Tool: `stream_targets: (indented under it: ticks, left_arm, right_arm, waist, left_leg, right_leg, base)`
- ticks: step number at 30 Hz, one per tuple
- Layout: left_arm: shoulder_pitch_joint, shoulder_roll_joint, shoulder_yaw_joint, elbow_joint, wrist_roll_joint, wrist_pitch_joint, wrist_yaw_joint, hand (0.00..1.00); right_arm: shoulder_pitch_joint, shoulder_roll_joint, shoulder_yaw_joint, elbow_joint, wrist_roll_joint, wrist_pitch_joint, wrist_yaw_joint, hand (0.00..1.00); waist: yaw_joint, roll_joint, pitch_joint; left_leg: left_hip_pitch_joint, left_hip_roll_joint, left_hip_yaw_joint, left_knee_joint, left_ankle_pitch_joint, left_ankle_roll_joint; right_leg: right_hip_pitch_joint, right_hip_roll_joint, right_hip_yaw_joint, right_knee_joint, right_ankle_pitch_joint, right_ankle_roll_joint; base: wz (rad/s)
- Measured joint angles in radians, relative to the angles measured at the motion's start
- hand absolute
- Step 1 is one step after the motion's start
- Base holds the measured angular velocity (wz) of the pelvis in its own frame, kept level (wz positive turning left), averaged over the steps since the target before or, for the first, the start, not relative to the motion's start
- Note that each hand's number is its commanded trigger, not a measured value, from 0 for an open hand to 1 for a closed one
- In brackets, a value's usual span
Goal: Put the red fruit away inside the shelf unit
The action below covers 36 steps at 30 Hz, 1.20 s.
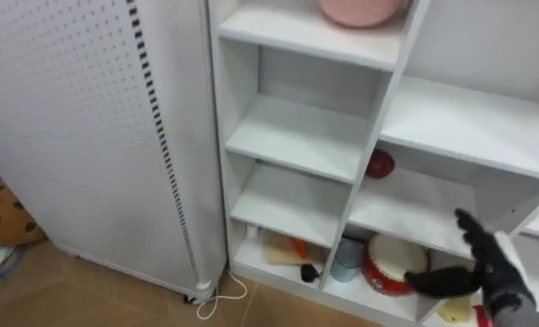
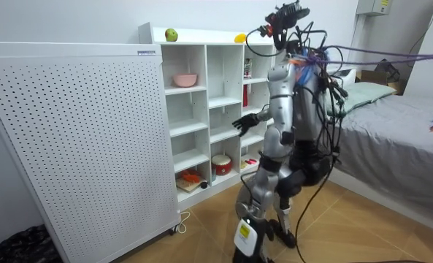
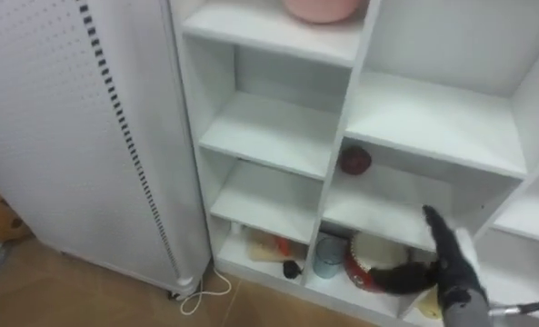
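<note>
A dark red fruit (image 1: 380, 163) lies at the left end of a middle shelf in the white closet (image 1: 369, 145). On the closet's top sit a green apple (image 2: 171, 34) and a yellow fruit (image 2: 239, 38). My right hand (image 1: 494, 272) comes in from the lower right, open, fingers spread and nothing in it. It hangs in front of the lower shelves, just right of a red drum (image 1: 392, 265), below and to the right of the red fruit. I stand facing the closet.
A pink bowl (image 1: 360, 9) sits on an upper shelf. The bottom shelf holds a blue cup (image 1: 346, 259), orange items on a board (image 1: 283, 247) and a small black object (image 1: 309, 272). A white perforated panel (image 1: 69, 118) stands left of the closet, and a bed (image 2: 399, 139) lies behind me.
</note>
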Motion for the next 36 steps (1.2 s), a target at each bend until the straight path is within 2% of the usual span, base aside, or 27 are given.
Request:
stream_targets:
  ticks: [4,6,7,8,9,11,13,16,18,22,24,26,29,31,32,33,34,35,36]
  left_arm:
    - [-0.005,-0.004,-0.001,0.015,-0.029,-0.023,-0.014,0.00]
    - [-0.006,-0.010,0.001,0.032,-0.035,-0.039,-0.016,0.00]
    - [-0.007,-0.009,0.001,0.037,-0.035,-0.044,-0.015,0.00]
    - [-0.007,-0.010,0.002,0.044,-0.035,-0.053,-0.013,0.00]
    - [-0.007,-0.016,0.001,0.043,-0.034,-0.057,-0.011,0.00]
    - [-0.004,-0.020,0.002,0.037,-0.034,-0.076,-0.009,0.00]
    - [0.001,-0.021,0.016,0.035,-0.033,-0.085,-0.008,0.00]
    - [0.055,-0.023,0.084,-0.003,-0.005,-0.101,0.004,0.00]
    - [0.114,-0.037,0.124,-0.049,0.036,-0.110,0.020,0.00]
    - [0.187,-0.085,0.198,-0.077,0.100,-0.117,0.068,0.00]
    - [0.217,-0.118,0.236,-0.088,0.133,-0.119,0.094,0.00]
    - [0.238,-0.129,0.252,-0.090,0.149,-0.122,0.100,0.00]
    - [0.270,-0.139,0.310,-0.095,0.193,-0.122,0.111,0.00]
    - [0.286,-0.144,0.356,-0.126,0.225,-0.122,0.124,0.00]
    - [0.293,-0.148,0.378,-0.143,0.248,-0.122,0.130,0.00]
    - [0.289,-0.152,0.399,-0.155,0.260,-0.122,0.135,0.00]
    - [0.280,-0.153,0.404,-0.159,0.259,-0.123,0.137,0.00]
    - [0.240,-0.169,0.398,-0.161,0.261,-0.130,0.138,0.00]
    - [0.213,-0.189,0.383,-0.168,0.279,-0.149,0.139,0.00]
  right_arm:
    - [0.154,0.012,0.005,-0.005,-0.074,0.020,0.102,0.00]
    - [0.238,0.025,0.000,0.000,-0.102,0.021,0.145,0.00]
    - [0.254,0.032,-0.001,0.011,-0.108,0.020,0.152,0.00]
    - [0.289,0.049,-0.002,0.053,-0.121,0.011,0.163,0.00]
    - [0.329,0.058,-0.001,0.087,-0.137,0.010,0.167,0.00]
    - [0.407,0.068,-0.011,0.105,-0.156,0.012,0.169,0.00]
    - [0.475,0.095,-0.046,0.116,-0.156,0.011,0.167,0.00]
    - [0.570,0.134,-0.122,0.108,-0.160,0.003,0.168,0.00]
    - [0.636,0.165,-0.189,0.106,-0.155,-0.010,0.156,0.00]
    - [0.677,0.206,-0.244,0.150,-0.106,-0.026,0.118,0.00]
    - [0.680,0.251,-0.317,0.220,-0.081,-0.033,0.088,0.00]
    - [0.681,0.270,-0.358,0.261,-0.076,-0.032,0.073,0.00]
    - [0.685,0.281,-0.394,0.275,-0.077,-0.033,0.056,0.00]
    - [0.685,0.295,-0.414,0.276,-0.081,-0.042,0.040,0.00]
    - [0.686,0.306,-0.428,0.277,-0.088,-0.052,0.034,0.00]
    - [0.681,0.322,-0.431,0.286,-0.090,-0.055,0.025,0.00]
    - [0.671,0.334,-0.433,0.295,-0.091,-0.057,0.020,0.00]
    - [0.675,0.346,-0.457,0.323,-0.090,-0.069,0.012,0.00]
    - [0.667,0.351,-0.509,0.389,-0.092,-0.069,0.016,0.00]
  waist:
    - [-0.011,0.008,-0.0049]
    - [-0.048,0.026,-0.0153]
    - [-0.059,0.028,-0.0154]
    - [-0.075,0.034,-0.0190]
    - [-0.082,0.045,-0.0266]
    - [-0.087,0.050,-0.0291]
    - [-0.094,0.053,-0.0312]
    - [-0.131,0.059,-0.0354]
    - [-0.150,0.065,-0.0383]
    - [-0.170,0.066,-0.0424]
    - [-0.191,0.070,-0.0430]
    - [-0.194,0.073,-0.0431]
    - [-0.201,0.080,-0.0416]
    - [-0.216,0.075,-0.0406]
    - [-0.222,0.074,-0.0403]
    - [-0.223,0.052,-0.0379]
    - [-0.225,0.032,-0.0321]
    - [-0.223,0.013,-0.0341]
    - [-0.211,0.026,-0.0408]
  left_leg:
    - [0.104,0.017,0.009,-0.110,0.017,-0.012]
    - [0.173,0.019,0.009,-0.211,0.047,-0.018]
    - [0.196,0.018,0.011,-0.239,0.058,-0.017]
    - [0.241,0.022,0.019,-0.291,0.079,-0.019]
    - [0.288,0.024,0.021,-0.346,0.092,-0.020]
    - [0.362,0.016,0.034,-0.434,0.115,-0.020]
    - [0.430,0.014,0.043,-0.514,0.136,-0.022]
    - [0.546,0.004,0.049,-0.632,0.164,-0.028]
    - [0.647,0.002,0.049,-0.727,0.189,-0.031]
    - [0.776,-0.001,0.051,-0.825,0.201,-0.033]
    - [0.844,0.000,0.044,-0.859,0.202,-0.035]
    - [0.900,0.000,0.045,-0.891,0.202,-0.035]
    - [0.973,-0.002,0.043,-0.924,0.202,-0.035]
    - [1.000,-0.003,0.045,-0.928,0.202,-0.035]
    - [1.009,-0.004,0.047,-0.923,0.202,-0.035]
    - [0.981,-0.013,0.073,-0.846,0.202,-0.035]
    - [0.937,-0.033,0.092,-0.788,0.182,-0.035]
    - [0.830,-0.080,0.087,-0.825,0.187,-0.026]
    - [0.752,-0.081,0.133,-0.845,0.294,0.037]
  right_leg:
    - [0.099,0.030,-0.006,-0.113,0.023,0.001]
    - [0.177,0.044,-0.025,-0.217,0.049,0.007]
    - [0.200,0.045,-0.027,-0.242,0.056,0.008]
    - [0.246,0.054,-0.030,-0.298,0.070,0.013]
    - [0.297,0.058,-0.041,-0.354,0.082,0.016]
    - [0.361,0.059,-0.041,-0.424,0.097,0.024]
    - [0.417,0.066,-0.038,-0.489,0.112,0.031]
    - [0.528,0.077,-0.046,-0.594,0.129,0.042]
    - [0.627,0.091,-0.057,-0.683,0.152,0.052]
    - [0.752,0.111,-0.052,-0.778,0.165,0.065]
    - [0.837,0.127,-0.050,-0.844,0.178,0.074]
    - [0.895,0.136,-0.042,-0.888,0.184,0.082]
    - [0.974,0.146,-0.009,-0.942,0.196,0.087]
    - [1.007,0.149,0.026,-0.959,0.200,0.086]
    - [1.024,0.148,0.067,-0.971,0.206,0.080]
    - [1.050,0.131,0.134,-0.996,0.217,0.076]
    - [1.067,0.107,0.196,-1.013,0.220,0.074]
    - [1.067,0.066,0.279,-1.023,0.220,0.075]
    - [1.033,0.052,0.267,-0.988,0.204,0.103]
  base:
    - [-0.12]
    - [0.05]
    - [0.11]
    - [0.06]
    - [0.05]
    - [0.03]
    - [-0.07]
    - [0.03]
    - [0.03]
    - [-0.04]
    - [0.10]
    - [-0.06]
    - [-0.16]
    - [0.00]
    - [0.15]
    - [0.23]
    - [0.66]
    - [0.99]
    - [0.71]
